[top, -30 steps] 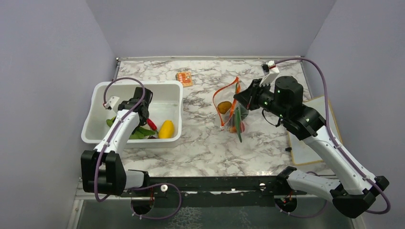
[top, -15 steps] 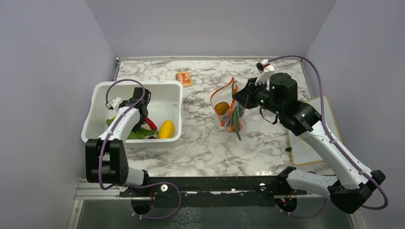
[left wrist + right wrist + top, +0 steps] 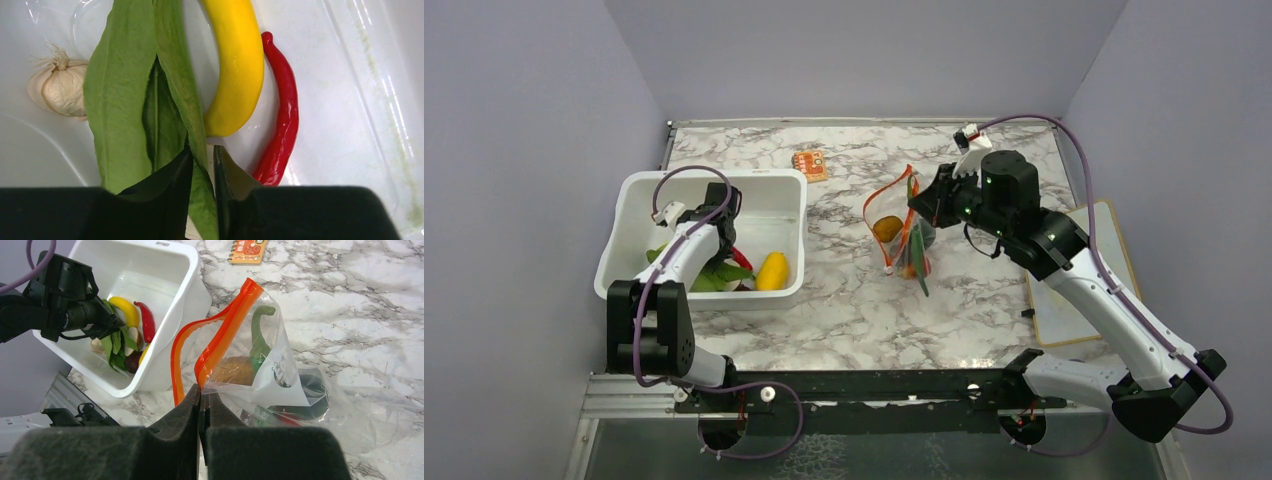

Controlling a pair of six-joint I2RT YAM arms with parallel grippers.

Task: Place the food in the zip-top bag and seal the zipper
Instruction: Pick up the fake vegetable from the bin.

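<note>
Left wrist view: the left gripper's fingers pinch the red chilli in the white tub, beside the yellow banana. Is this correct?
Not quite. The left wrist view shows the left gripper pinching the green leaf, not the red chilli. The chilli lies untouched to one side, beside the yellow banana in the white tub.

Yellow banana (image 3: 235, 65), red chilli (image 3: 282, 110), green leaf (image 3: 120, 100) (white tub (image 3: 624, 235)).

Top cam: high behind arm bases (image 3: 649, 360), down on whole desk (image 3: 844, 300). Left wrist: very close, into white tub (image 3: 350, 75). Right wrist: oblique, close on zip-top bag (image 3: 250, 350); tub upper left, shared by all three.
</note>
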